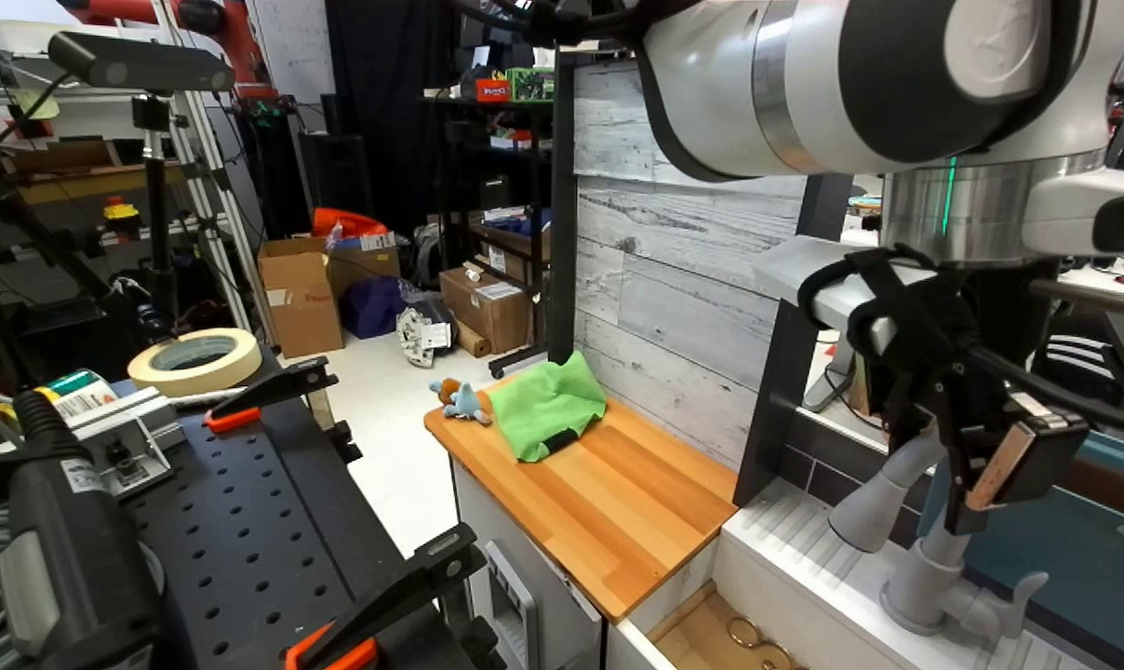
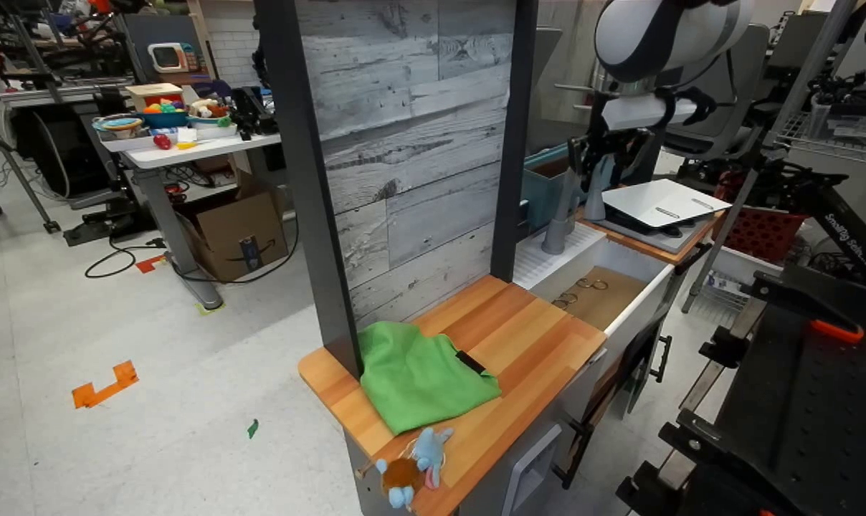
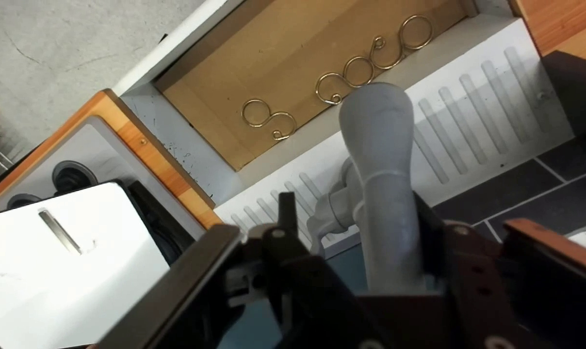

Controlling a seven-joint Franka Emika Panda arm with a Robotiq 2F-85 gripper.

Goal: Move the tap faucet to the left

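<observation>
Straddling a grey tap faucet [image 3: 389, 198], the gripper [image 3: 355, 208] stands with jaws spread, one just beside the tube in the wrist view, the other apart. The faucet rises from a white ridged ledge [image 1: 793, 540] at near right in an exterior view; a green cloth [image 1: 548, 405] lies farther left on a wooden counter [image 1: 636, 507].

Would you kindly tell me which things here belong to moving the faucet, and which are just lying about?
For the job:
grey tap faucet
open pincer

Just lying about:
green cloth
blue-and-brown plush
gold curled wires
roll of tape
white panel
</observation>
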